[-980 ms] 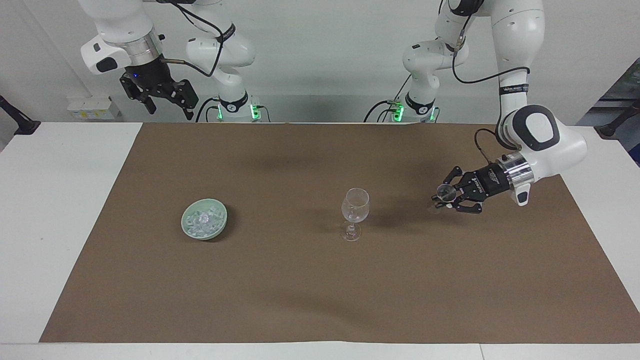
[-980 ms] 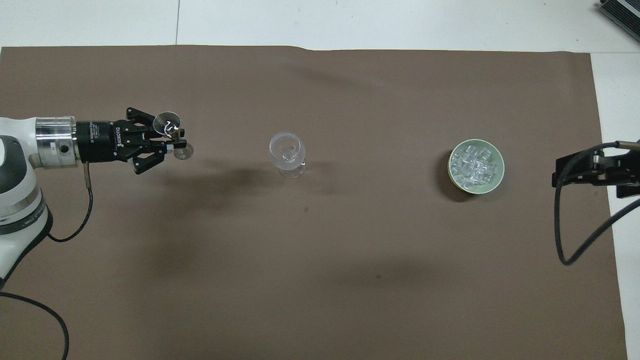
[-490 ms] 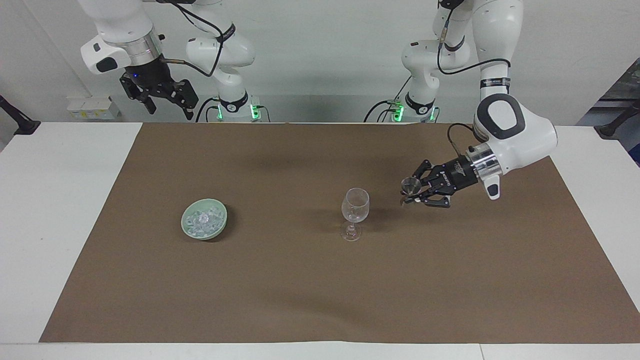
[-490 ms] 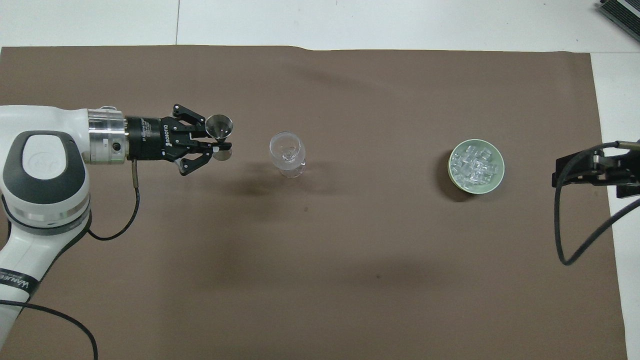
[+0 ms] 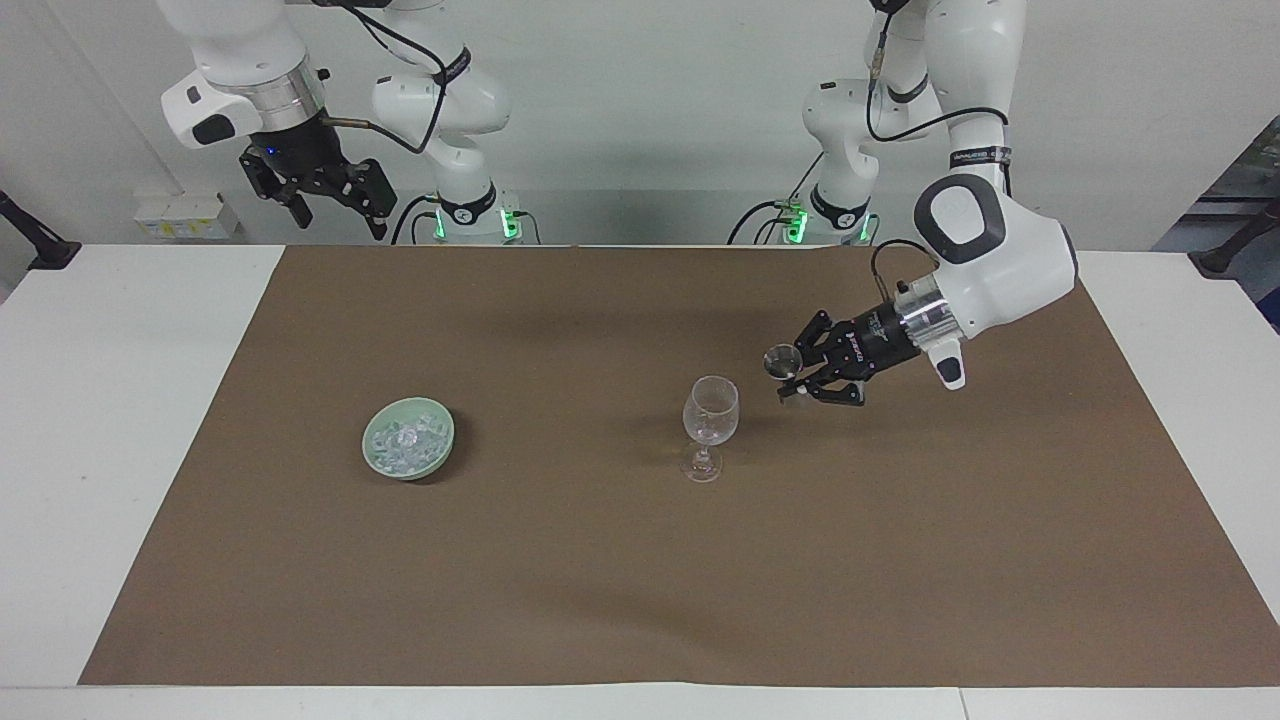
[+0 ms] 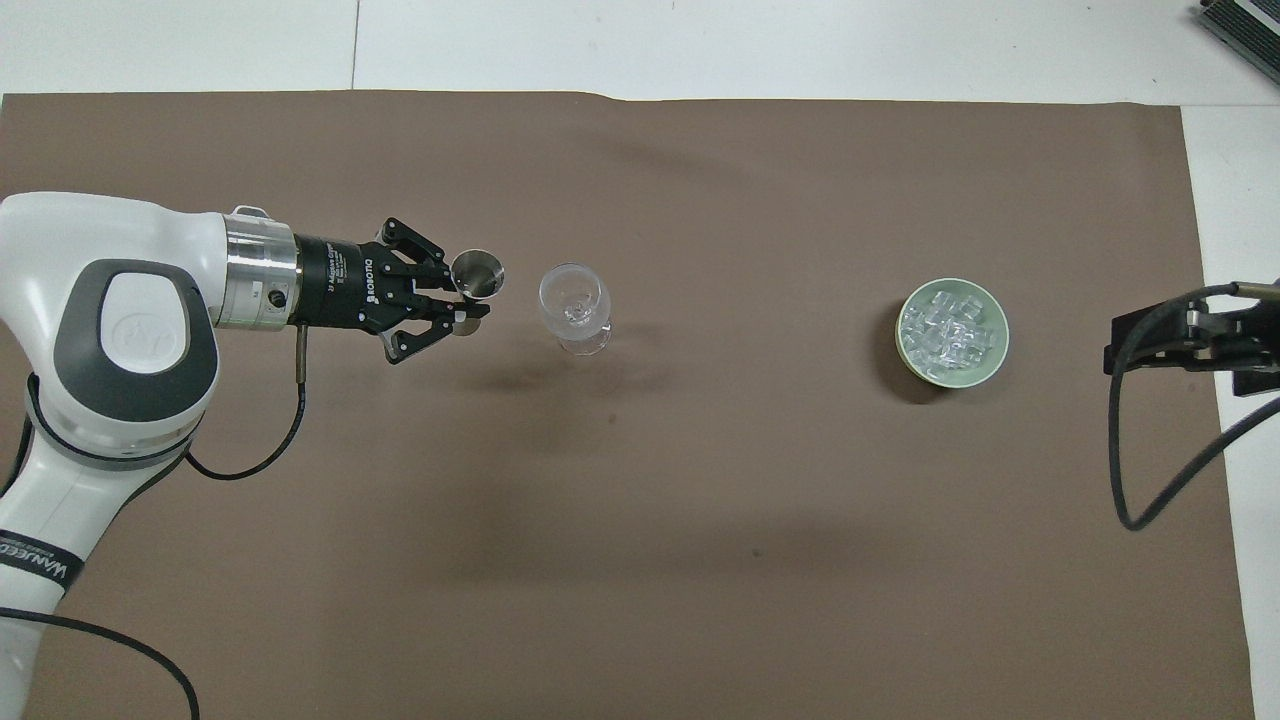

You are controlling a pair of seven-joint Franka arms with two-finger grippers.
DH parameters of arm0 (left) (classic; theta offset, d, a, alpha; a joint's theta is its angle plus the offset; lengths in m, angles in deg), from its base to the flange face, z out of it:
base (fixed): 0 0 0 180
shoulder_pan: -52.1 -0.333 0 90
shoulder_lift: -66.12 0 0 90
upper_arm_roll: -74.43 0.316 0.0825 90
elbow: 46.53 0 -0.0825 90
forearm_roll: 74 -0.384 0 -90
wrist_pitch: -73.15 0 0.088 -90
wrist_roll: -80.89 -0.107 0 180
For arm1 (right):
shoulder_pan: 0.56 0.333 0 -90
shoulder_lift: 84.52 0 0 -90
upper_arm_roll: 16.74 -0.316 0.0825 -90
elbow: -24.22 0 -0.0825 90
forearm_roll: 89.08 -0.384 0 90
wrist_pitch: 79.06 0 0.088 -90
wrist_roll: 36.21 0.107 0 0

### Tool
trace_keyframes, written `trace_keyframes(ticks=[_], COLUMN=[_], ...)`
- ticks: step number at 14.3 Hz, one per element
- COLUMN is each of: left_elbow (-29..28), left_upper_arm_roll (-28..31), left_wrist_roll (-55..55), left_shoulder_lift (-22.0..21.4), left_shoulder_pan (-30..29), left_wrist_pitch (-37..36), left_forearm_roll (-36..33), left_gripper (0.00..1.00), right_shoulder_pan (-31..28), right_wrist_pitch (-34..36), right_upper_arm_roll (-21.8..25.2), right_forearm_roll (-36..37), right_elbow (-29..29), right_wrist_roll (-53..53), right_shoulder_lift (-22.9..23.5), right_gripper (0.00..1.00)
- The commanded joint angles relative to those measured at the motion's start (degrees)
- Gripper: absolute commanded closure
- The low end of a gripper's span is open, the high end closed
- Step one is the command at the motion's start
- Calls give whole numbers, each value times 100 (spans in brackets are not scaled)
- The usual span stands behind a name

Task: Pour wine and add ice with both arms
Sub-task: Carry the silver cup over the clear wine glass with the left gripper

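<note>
A clear stemmed wine glass (image 5: 709, 420) (image 6: 573, 308) stands upright mid-table on the brown mat. My left gripper (image 5: 795, 378) (image 6: 470, 300) is shut on a small metal measuring cup (image 5: 779, 361) (image 6: 477, 275), held in the air just beside the glass toward the left arm's end, not touching it. The ice (image 5: 405, 441) (image 6: 946, 331) lies in a pale green bowl (image 5: 373, 452) (image 6: 993, 360) toward the right arm's end. My right gripper (image 5: 330, 195) (image 6: 1190, 340) waits raised high over the table edge at the right arm's end.
The brown mat (image 5: 640, 600) (image 6: 640, 560) covers most of the white table (image 5: 120, 400). A black cable (image 6: 1150, 470) hangs from the right arm beside the bowl.
My left arm has carried the metal cup steadily toward the wine glass and a little higher; it now hangs close beside the glass. The right arm, glass and bowl have stayed put.
</note>
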Motion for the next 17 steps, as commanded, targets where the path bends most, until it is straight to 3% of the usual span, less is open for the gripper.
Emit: trace_keyframes(ticks=[1, 8, 10, 17], left_elbow=[123, 932, 950, 985], left_upper_arm_roll=[68, 60, 60, 60], left_wrist_roll=[365, 1516, 1727, 2185], left_shoulder_lift=[-45, 324, 360, 413], left_shoulder_pan=[210, 482, 622, 869], left_wrist_pitch=[49, 267, 627, 858], left_forearm_roll=[-334, -1327, -1380, -2232], left_gripper=[100, 100, 100, 100], right_shoulder_pan=[-113, -113, -113, -113], right_wrist_pitch=[-3, -3, -3, -3], right_upper_arm_roll=[-34, -34, -34, -34], right_forearm_roll=[-114, -114, -114, -114], right_elbow=[-29, -29, -29, -29], right_wrist_roll=[-177, -177, -177, -177], right_shoulder_lift=[-55, -55, -55, -55], right_gripper=[0, 0, 0, 0])
